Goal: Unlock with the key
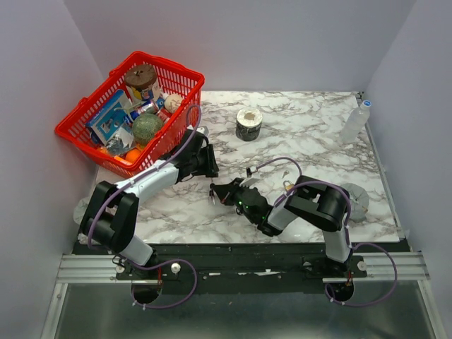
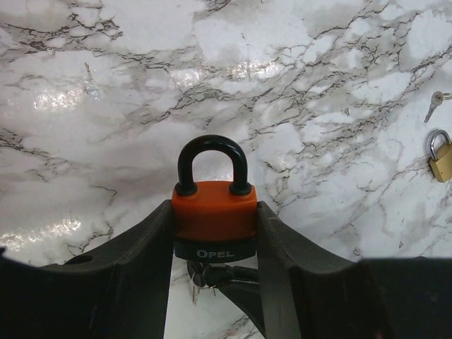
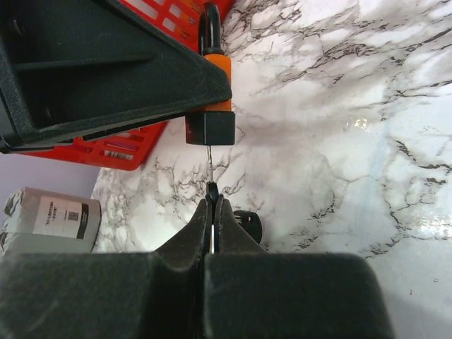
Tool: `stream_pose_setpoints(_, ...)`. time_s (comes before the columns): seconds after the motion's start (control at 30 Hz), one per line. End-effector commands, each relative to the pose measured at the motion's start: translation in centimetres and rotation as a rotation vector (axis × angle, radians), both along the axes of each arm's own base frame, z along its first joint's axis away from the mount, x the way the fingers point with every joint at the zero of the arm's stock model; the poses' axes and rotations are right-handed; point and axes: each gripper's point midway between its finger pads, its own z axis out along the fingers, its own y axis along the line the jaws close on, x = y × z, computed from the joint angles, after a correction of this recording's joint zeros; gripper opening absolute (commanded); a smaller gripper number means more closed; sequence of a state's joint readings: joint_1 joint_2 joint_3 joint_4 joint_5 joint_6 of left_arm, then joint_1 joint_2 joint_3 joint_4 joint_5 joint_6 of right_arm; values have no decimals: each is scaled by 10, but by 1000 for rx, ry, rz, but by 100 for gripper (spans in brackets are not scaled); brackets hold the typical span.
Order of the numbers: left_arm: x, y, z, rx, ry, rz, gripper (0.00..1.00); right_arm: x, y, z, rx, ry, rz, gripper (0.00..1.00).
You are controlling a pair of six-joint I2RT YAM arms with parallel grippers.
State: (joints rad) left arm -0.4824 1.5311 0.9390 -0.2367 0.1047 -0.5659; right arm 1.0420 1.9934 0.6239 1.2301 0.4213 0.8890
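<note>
The left arm [image 1: 152, 180] reaches over the marble table [image 1: 318, 141], and its jaws are closed partway around the orange padlock [image 2: 214, 220]. One black finger [image 2: 141, 268] presses each side of the padlock's body. From the left wrist view the black shackle [image 2: 212, 166] points away from the camera and sits seated in the body, and the black base (lettered OPEL) faces back toward the wrist.

The right arm [image 1: 311, 201] comes in from the other side, so the two sets of jaws meet near the middle of the table, just in front of the red basket [image 1: 180, 73]. The right jaws are pressed nearly together, with their fingers [image 3: 191, 240] pinching the black head of the key [image 3: 211, 185]. The thin silvery blade runs straight out from the fingertips up to the underside of the padlock's black base. The blade's tip meets that base, but how far it sits inside cannot be told.

Off to the right on the table lies a small brass padlock [image 2: 441, 159] with a second, loose key [image 2: 434, 106] just beyond it; both are well apart from the held lock. Farther back stand a roll of tape [image 1: 248, 124] and, at the far right edge, a clear bottle [image 1: 355, 121].
</note>
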Motion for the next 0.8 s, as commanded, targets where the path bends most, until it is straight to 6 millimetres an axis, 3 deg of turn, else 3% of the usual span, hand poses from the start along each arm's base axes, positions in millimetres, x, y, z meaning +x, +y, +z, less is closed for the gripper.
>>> stream_pose_setpoints(0.0, -79, -10, -27, -6, 247, -120, 0, 41, -28, 68, 197, -144, -211, 1)
stream_pose_setpoints(0.37, -94, -15, -33, 15, 246, -133, 0, 41, -33, 77, 229, -150, -211, 1)
stream_pose_setpoints(0.6, -89, -21, -20, 0, 195, -142, 0, 41, -38, 72, 234, -133, -217, 1)
stream_pose_setpoints(0.77, -85, -27, 0, -34, 113, -206, 0, 40, -46, 82, 241, -156, -203, 1)
